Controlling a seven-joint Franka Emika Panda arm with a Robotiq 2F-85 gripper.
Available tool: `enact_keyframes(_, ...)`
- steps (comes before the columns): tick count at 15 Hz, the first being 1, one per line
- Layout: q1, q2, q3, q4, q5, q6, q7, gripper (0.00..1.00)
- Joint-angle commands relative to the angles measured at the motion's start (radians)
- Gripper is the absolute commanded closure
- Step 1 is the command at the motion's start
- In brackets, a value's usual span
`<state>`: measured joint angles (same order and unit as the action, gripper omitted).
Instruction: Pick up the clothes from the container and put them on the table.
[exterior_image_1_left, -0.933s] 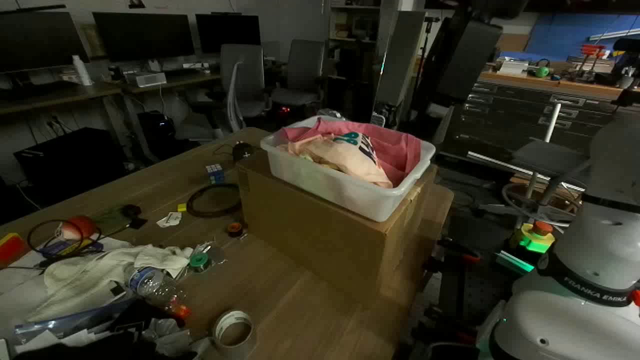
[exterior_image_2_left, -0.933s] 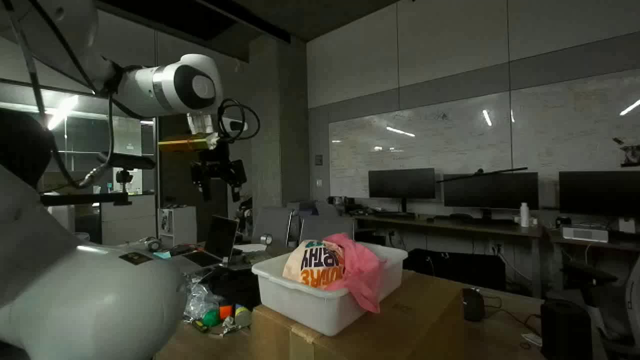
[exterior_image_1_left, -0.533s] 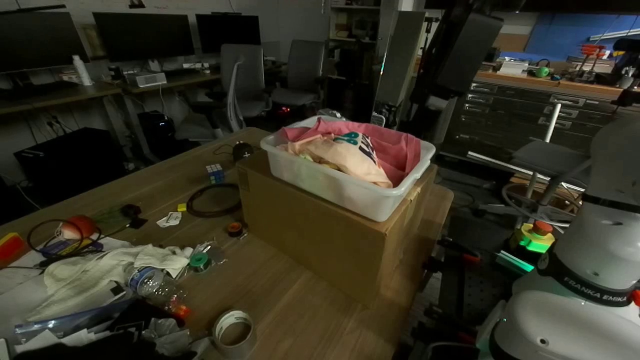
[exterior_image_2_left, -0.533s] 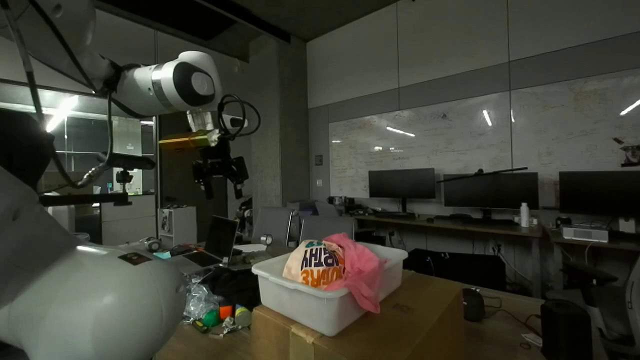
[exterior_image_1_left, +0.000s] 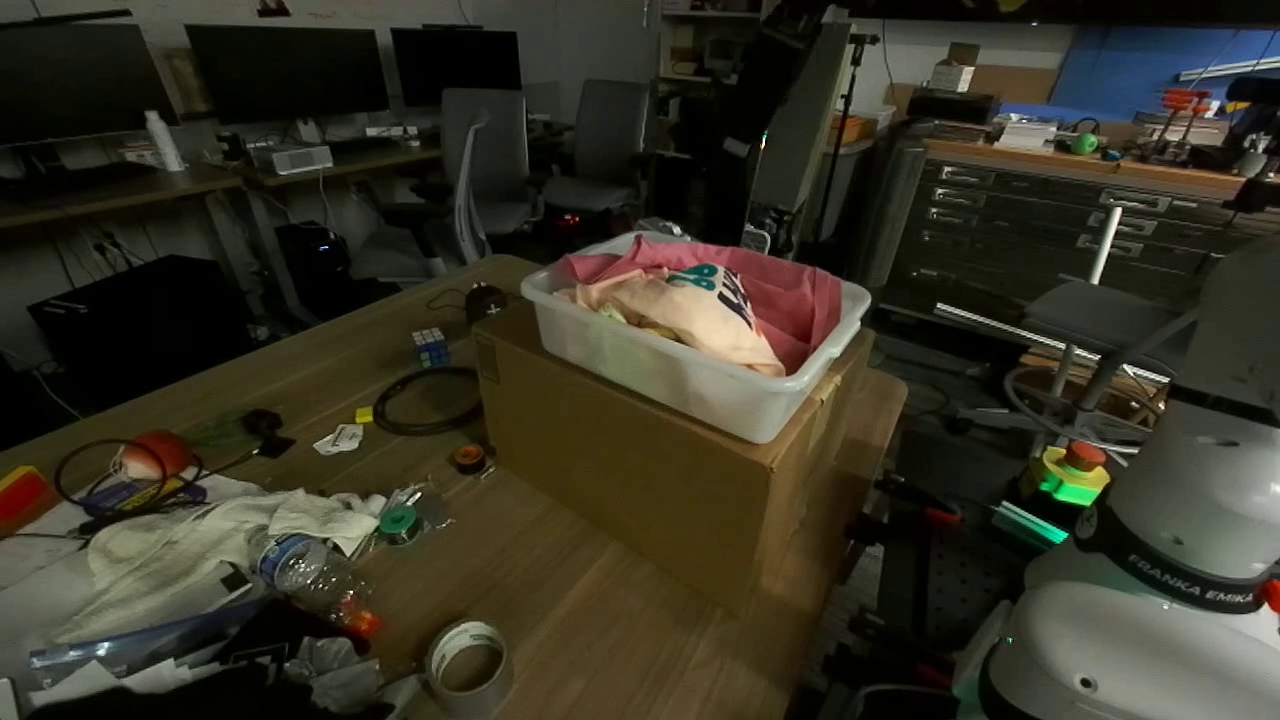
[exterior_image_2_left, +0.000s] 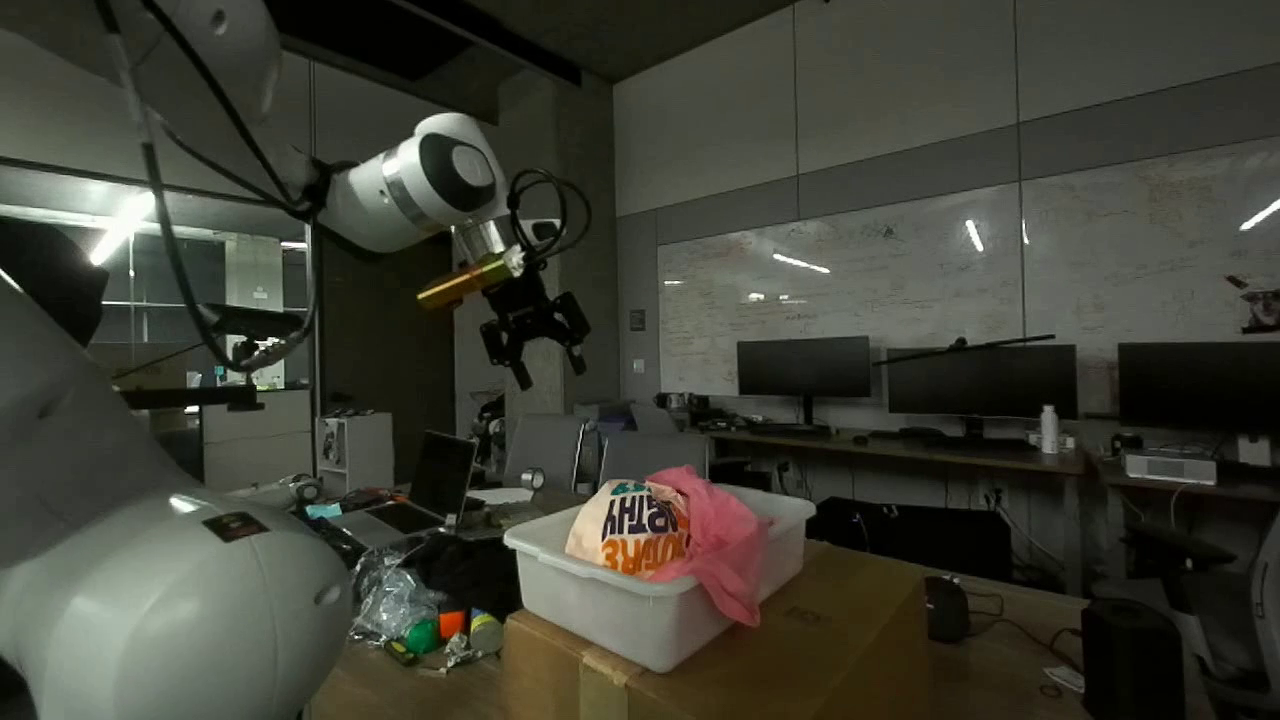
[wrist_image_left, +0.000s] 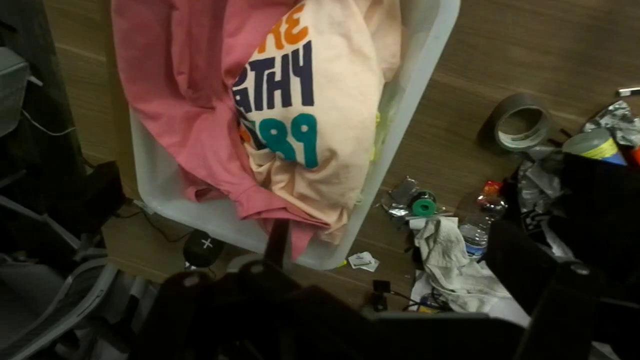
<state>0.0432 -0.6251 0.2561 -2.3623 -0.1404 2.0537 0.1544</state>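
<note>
Clothes (exterior_image_2_left: 668, 535) lie well below the end effector (exterior_image_2_left: 550, 372).

In an exterior view, your wood-grain desk (exterior_image_1_left: 600, 600) carries a cardboard box (exterior_image_1_left: 630, 460). Just beside the box you have a black cable loop (exterior_image_1_left: 412, 431) and a small orange-and-black roll (exterior_image_1_left: 469, 457); a puzzle cube (exterior_image_1_left: 431, 347), a yellow block (exterior_image_1_left: 364, 414) and white paper slips (exterior_image_1_left: 338, 440) lie near the loop. You also have a pale cloth (exterior_image_1_left: 210, 540), with a clear bottle (exterior_image_1_left: 315, 580) and a green spool (exterior_image_1_left: 399, 522) just beside it, and a wide tape roll (exterior_image_1_left: 490, 695) well apart from the box.
</note>
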Motion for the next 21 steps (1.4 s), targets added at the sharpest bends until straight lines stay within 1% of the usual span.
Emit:
enact_keyframes(1, -0.027, 0.134, -0.028, 0.056, -0.039, 0.041, 0.028, 0.0)
enact_keyframes(7, -0.016, 0.294, -0.122, 0.035, 0.075, 0.047, 0.014, 0.0)
enact_keyframes(10, -0.021, 0.346, -0.16, 0.027, 0.131, 0.051, 0.005, 0.0)
enact_keyframes(12, -0.026, 0.373, -0.179, 0.029, 0.146, 0.043, 0.007, 0.0)
enact_keyframes(15, -0.024, 0.397, -0.194, 0.032, 0.161, 0.033, 0.008, 0.0)
enact_keyframes(21, -0.025, 0.418, -0.187, 0.023, 0.118, 0.07, 0.015, 0.0)
